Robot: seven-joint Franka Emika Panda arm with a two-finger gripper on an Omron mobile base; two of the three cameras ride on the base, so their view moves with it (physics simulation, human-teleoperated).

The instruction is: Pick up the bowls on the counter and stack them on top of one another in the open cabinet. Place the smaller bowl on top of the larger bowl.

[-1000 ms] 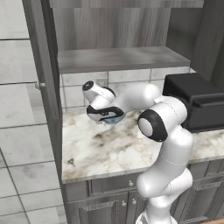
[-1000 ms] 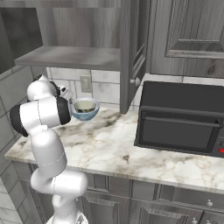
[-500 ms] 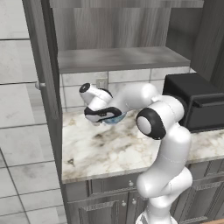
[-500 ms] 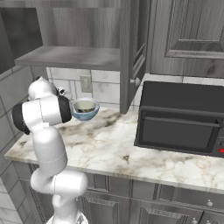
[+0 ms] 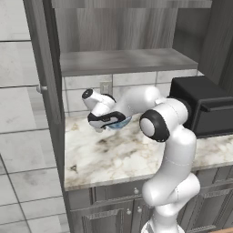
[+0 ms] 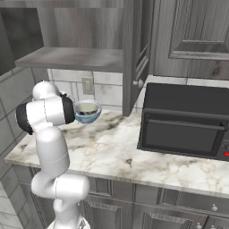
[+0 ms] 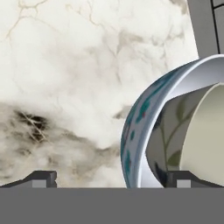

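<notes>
The larger bowl (image 6: 87, 117), blue-patterned outside, stands on the counter (image 6: 116, 143) near the back wall. The smaller bowl (image 6: 87, 108), grey-beige with a leaf pattern outside, sits inside it. In the hand view the larger bowl's wall (image 7: 135, 131) rises between my fingertips, with the smaller bowl (image 7: 205, 140) to its right. My gripper (image 7: 111, 179) is open and straddles that wall, one fingertip (image 7: 180, 178) inside and the other outside over the marble. From the left base my gripper (image 5: 103, 124) hangs at the larger bowl's (image 5: 122, 122) left edge. The open cabinet's shelf (image 5: 118, 61) is above, bare.
A black microwave (image 6: 188, 120) stands on the counter to the right. The cabinet's open door (image 6: 134, 49) hangs between the bowls and the microwave. The other door (image 5: 43, 68) is at the left. A wall socket (image 6: 87, 85) is behind the bowls. Grey drawers (image 6: 147, 197) run below.
My hand has come down a little and shifted left at the larger bowl's rim. The jaws stay wide. The bowls have not moved.
</notes>
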